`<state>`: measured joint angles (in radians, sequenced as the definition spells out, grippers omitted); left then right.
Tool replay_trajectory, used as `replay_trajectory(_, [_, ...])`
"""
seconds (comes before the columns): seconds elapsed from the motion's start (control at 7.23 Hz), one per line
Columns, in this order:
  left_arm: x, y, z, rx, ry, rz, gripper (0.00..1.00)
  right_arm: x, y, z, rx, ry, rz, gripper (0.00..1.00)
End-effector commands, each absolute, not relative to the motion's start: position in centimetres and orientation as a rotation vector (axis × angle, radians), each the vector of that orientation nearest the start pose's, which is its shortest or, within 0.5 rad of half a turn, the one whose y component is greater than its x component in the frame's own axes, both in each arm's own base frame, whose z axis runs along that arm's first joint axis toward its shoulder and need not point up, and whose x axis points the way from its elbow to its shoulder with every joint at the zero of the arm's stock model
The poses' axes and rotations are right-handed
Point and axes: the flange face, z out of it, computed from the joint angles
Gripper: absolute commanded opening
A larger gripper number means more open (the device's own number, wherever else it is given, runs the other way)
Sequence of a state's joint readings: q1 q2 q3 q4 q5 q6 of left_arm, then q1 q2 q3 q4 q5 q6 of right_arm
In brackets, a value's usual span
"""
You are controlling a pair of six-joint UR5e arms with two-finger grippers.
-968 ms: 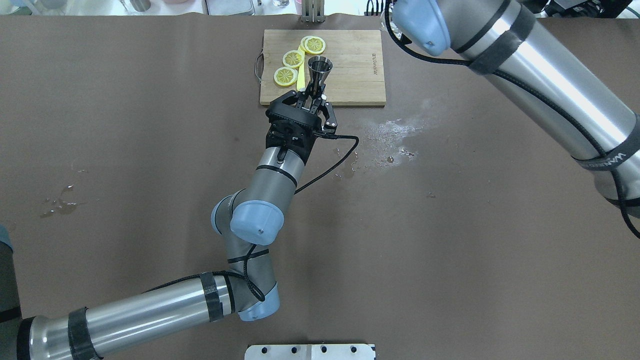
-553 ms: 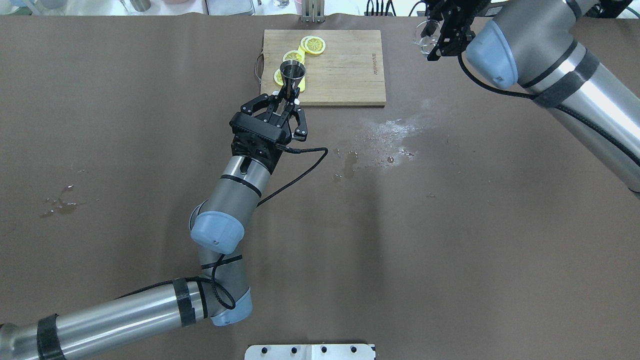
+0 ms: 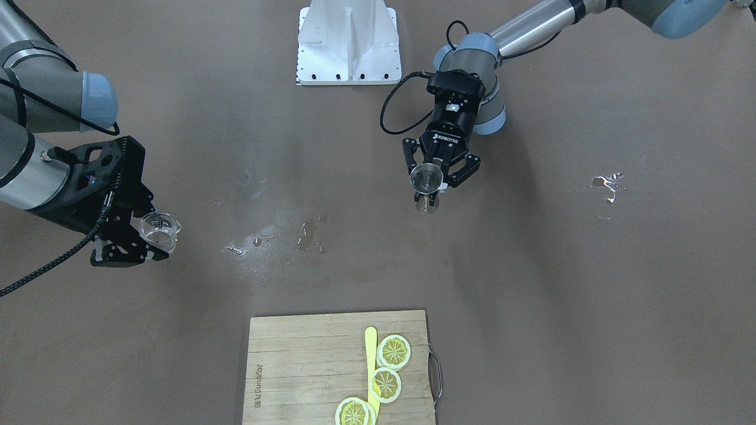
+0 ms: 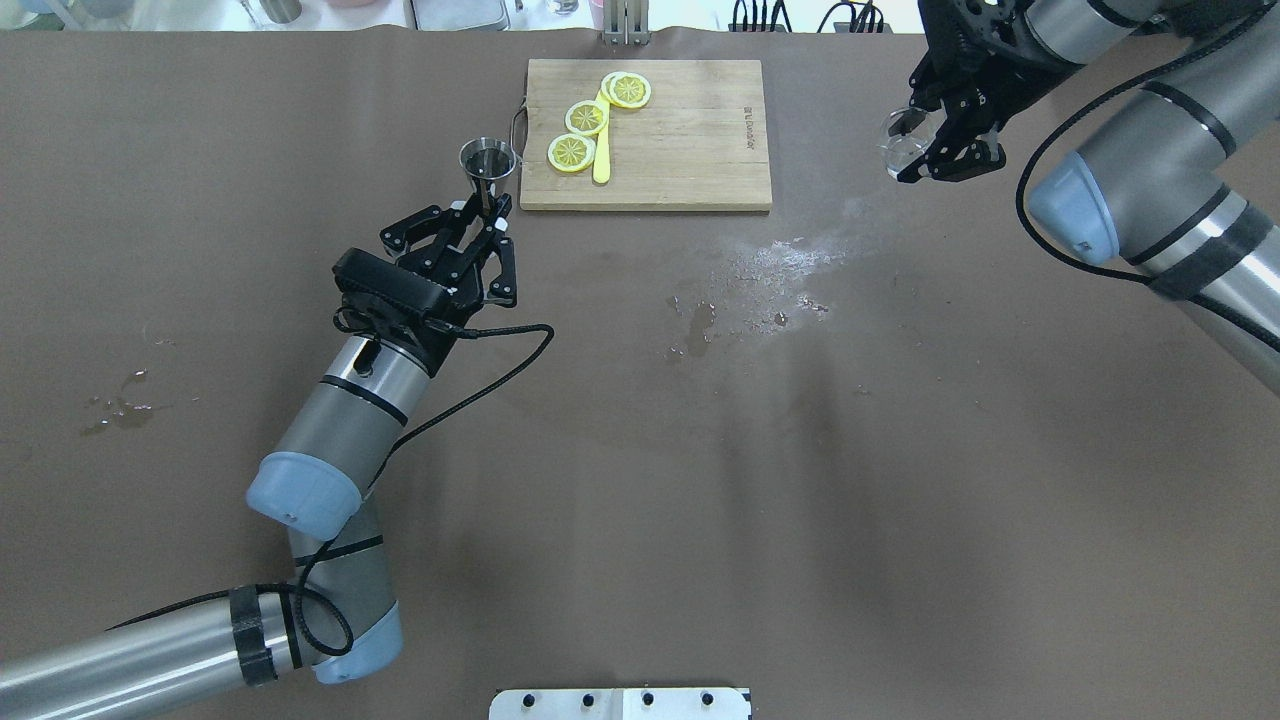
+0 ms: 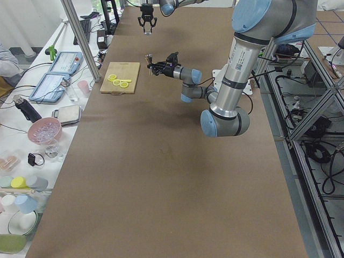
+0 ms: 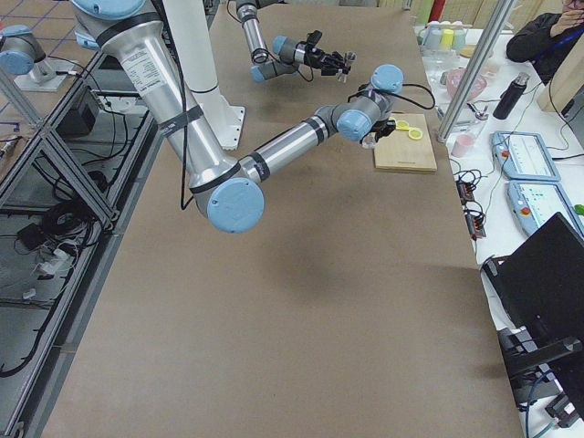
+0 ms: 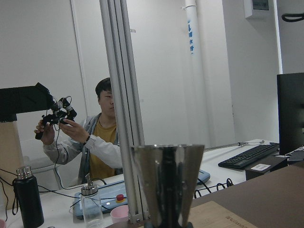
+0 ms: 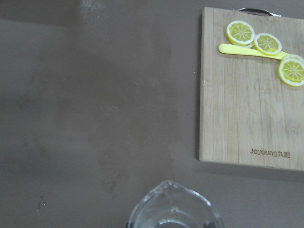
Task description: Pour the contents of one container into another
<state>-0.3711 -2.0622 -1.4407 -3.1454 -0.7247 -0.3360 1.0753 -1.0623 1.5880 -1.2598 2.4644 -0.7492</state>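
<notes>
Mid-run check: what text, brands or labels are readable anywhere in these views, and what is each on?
"Joyoung", then two characters too small to read: printed on the cutting board.
"ROBOTIQ": on the body of the left gripper, which holds the jigger.
Blue vertical lettering on the white pipe: too blurred to read.

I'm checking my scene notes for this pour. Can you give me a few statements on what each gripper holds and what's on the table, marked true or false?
1. The left gripper holds a metal jigger upright. True.
2. The right gripper is empty. False: it is shut on a small glass cup.
3. Three lemon slices lie on the cutting board. True.
4. The jigger hangs over the cutting board. False: it is over bare table, off the board.
5. The table is dry. False: wet patches show.
</notes>
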Motion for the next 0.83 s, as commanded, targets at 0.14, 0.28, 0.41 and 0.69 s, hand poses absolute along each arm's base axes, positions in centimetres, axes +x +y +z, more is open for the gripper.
replay_trajectory(0.14, [41.9, -38.6, 35.9, 1.627, 0.835, -0.22, 0.0, -25.4, -57.7, 35.8, 1.04, -0.886, -1.5, 0.0])
replay_trajectory(0.28, [38.9, -37.4, 38.8, 1.622, 0.831, -0.213, 0.0, -25.1, -56.9, 37.2, 1.063, -0.893, -1.489, 0.0])
replay_trajectory(0.41, [36.4, -36.4, 41.7, 1.613, 0.823, -0.209, 0.0, -24.8, -56.1, 39.1, 1.093, -0.917, -1.489, 0.0])
replay_trajectory(0.69, [31.4, -34.3, 48.0, 1.608, 0.825, -0.205, 0.0, -24.8, -55.2, 42.1, 1.148, -0.936, -1.475, 0.0])
